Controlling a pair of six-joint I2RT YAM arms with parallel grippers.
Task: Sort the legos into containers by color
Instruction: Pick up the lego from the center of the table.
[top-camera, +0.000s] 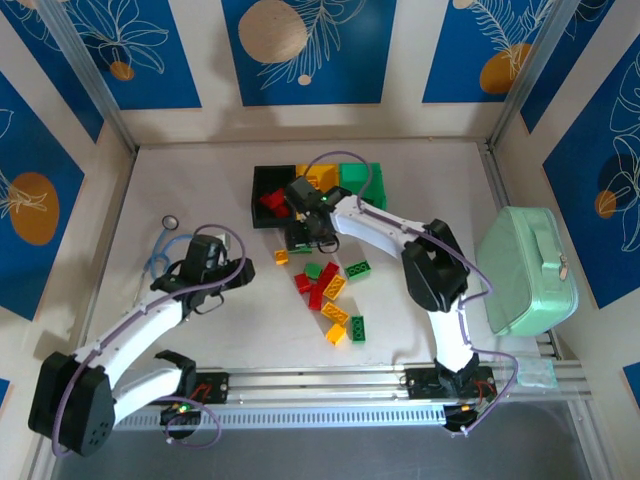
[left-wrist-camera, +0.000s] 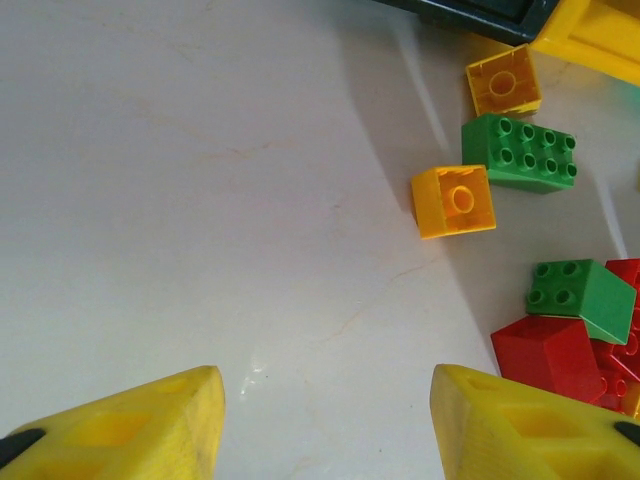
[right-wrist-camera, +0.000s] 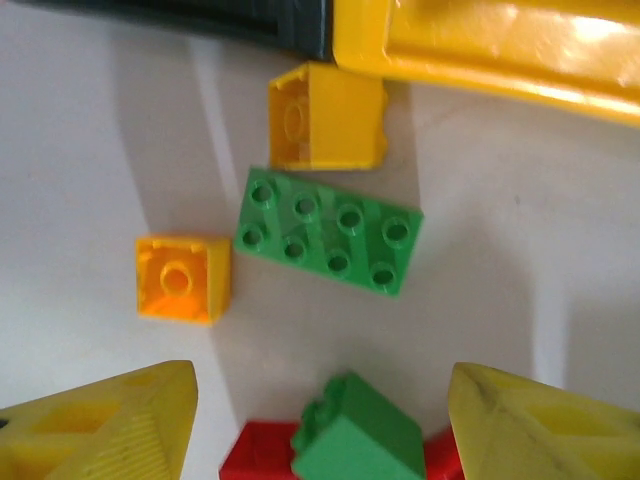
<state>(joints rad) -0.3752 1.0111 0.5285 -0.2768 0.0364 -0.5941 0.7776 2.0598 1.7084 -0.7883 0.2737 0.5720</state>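
Right tool (right-wrist-camera: 322, 420) has its yellow fingers (right-wrist-camera: 100, 425) spread wide, nothing pinched between them, and in the top view it (top-camera: 301, 243) hangs just in front of the containers. Those are three joined in a row towards the far side of the surface (top-camera: 200, 190): black bin (top-camera: 266, 184) on the left, yellow bin (top-camera: 322, 176) in the middle, green bin (top-camera: 363, 178) on the right, with red bricks (top-camera: 275, 200) lying in the black one. Below the right wrist camera sits a green eight-stud brick (right-wrist-camera: 330, 243), its studs too blurred to read any lettering. A small yellow brick (right-wrist-camera: 183, 277) lies just beside it. Another yellow brick (right-wrist-camera: 328, 128) is tipped on its side, right up against the yellow bin's wall (right-wrist-camera: 480, 50). A green sloped brick (right-wrist-camera: 355, 435) rests on red pieces at the bottom edge, between the fingertips. Over to the left tool (left-wrist-camera: 325, 420): it is spread open too and holds nothing, poised over bare surface, and from above it (top-camera: 232, 280) sits well to the left of the loose pile of legos (top-camera: 325, 285). Its camera catches the same green eight-stud brick (left-wrist-camera: 520, 152), the two yellow ones (left-wrist-camera: 455, 200) (left-wrist-camera: 503, 80) and a red brick (left-wrist-camera: 550, 355) off to the right. More red, yellow and green legos trail towards the near edge (top-camera: 345, 325). A mint-green case (top-camera: 525, 270) with a handle lies at the right side.
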